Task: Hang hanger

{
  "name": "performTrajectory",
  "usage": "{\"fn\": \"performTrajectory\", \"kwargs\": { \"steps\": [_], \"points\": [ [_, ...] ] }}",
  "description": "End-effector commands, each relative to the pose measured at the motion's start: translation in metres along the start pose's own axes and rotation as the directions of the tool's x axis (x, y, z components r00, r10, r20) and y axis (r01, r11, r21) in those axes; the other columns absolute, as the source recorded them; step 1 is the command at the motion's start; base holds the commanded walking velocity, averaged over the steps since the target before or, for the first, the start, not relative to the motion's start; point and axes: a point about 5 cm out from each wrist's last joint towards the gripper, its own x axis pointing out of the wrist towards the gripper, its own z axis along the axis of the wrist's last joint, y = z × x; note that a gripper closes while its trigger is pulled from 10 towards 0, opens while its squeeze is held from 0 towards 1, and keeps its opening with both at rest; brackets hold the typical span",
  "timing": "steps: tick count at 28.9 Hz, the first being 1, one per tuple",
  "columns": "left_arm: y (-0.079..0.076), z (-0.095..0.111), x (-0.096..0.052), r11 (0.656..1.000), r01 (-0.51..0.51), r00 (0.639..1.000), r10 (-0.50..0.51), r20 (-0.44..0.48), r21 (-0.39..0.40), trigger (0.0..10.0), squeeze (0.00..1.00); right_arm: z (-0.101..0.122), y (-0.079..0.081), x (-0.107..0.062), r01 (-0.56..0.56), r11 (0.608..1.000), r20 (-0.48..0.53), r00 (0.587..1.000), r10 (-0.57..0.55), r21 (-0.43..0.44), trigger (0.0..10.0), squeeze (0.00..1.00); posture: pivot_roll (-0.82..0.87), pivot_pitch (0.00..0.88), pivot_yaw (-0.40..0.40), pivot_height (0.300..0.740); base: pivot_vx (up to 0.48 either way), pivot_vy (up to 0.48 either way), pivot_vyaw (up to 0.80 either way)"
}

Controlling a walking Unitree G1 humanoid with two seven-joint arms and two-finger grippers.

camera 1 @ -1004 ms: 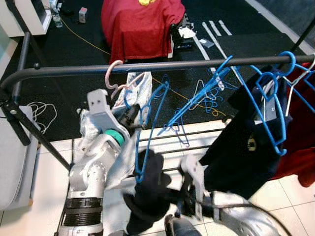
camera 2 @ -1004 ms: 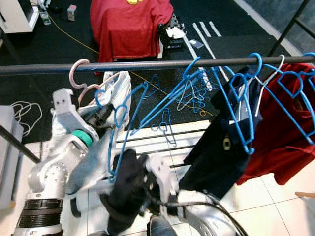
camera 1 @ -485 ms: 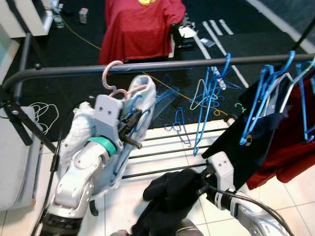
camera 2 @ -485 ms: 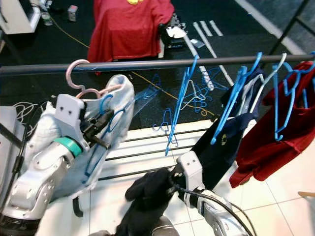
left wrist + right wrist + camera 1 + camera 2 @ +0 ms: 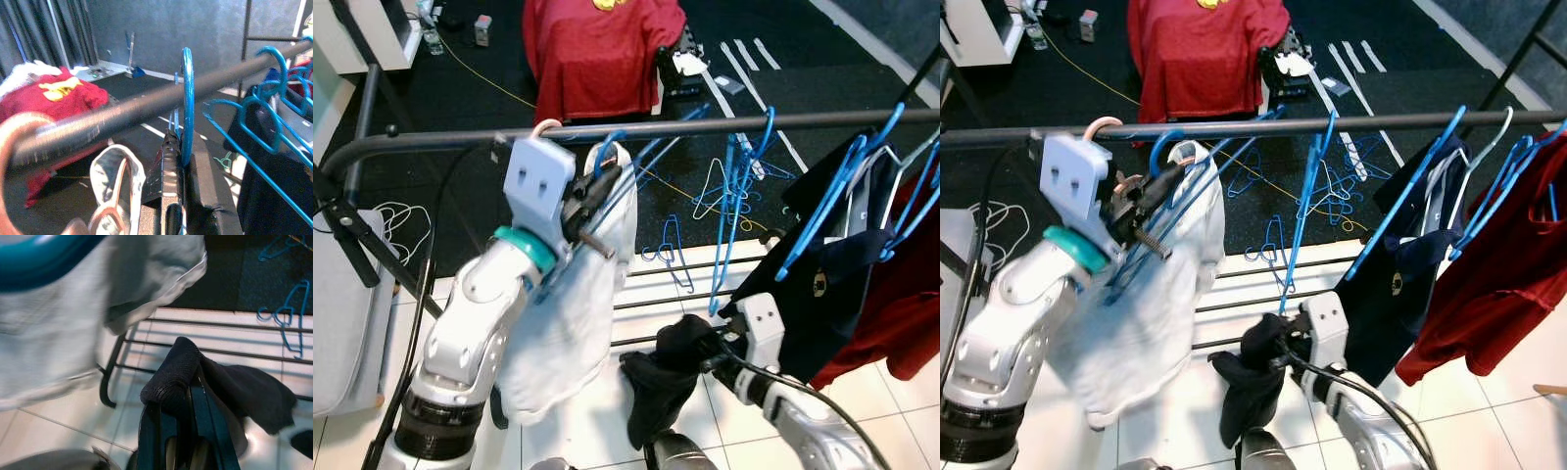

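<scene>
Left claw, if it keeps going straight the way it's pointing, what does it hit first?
Most likely the rail. The left claw is shut on the blue hanger, whose hook already rises at the rail just ahead. Depth is hard to judge, but nothing else seems to lie between.

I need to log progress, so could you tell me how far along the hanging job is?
Done: garments already hang along the rail. In hand: the left hand grips a blue hanger, its hook at the rail. Left: seating and releasing it; the right hand holds a dark garment.
</scene>
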Motion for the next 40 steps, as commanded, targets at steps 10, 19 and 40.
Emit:
{"fn": "performTrajectory", "kwargs": {
  "steps": [10, 19, 40],
  "points": [
    [-0.009, -0.016, 0.012, 0.995, -0.096, 0.991, 0.092, -0.098, -0.032, 10.0, 0.00, 0.005, -0.001, 0.000, 0.013, 1.000, 0.061, 0.998, -0.013, 0.005, 0.0, 0.00, -0.14, 0.058, 0.045, 0.740, 0.000, 0.000, 0.00],
    [-0.004, -0.019, 0.026, 0.978, -0.204, 0.967, 0.195, -0.163, -0.041, 10.0, 0.00, 0.008, 0.001, 0.002, 0.008, 1.000, 0.083, 0.997, -0.009, 0.010, 0.0, 0.00, -0.14, 0.056, 0.051, 0.740, 0.000, 0.000, 0.00],
    [0.024, -0.023, -0.055, 0.957, 0.191, 0.971, -0.217, -0.101, -0.216, 10.0, 0.00, 0.004, 0.006, 0.001, -0.012, 1.000, 0.079, 0.997, 0.011, 0.015, 0.0, 0.00, -0.12, 0.075, 0.039, 0.740, 0.000, 0.000, 0.00]
  ]
}}
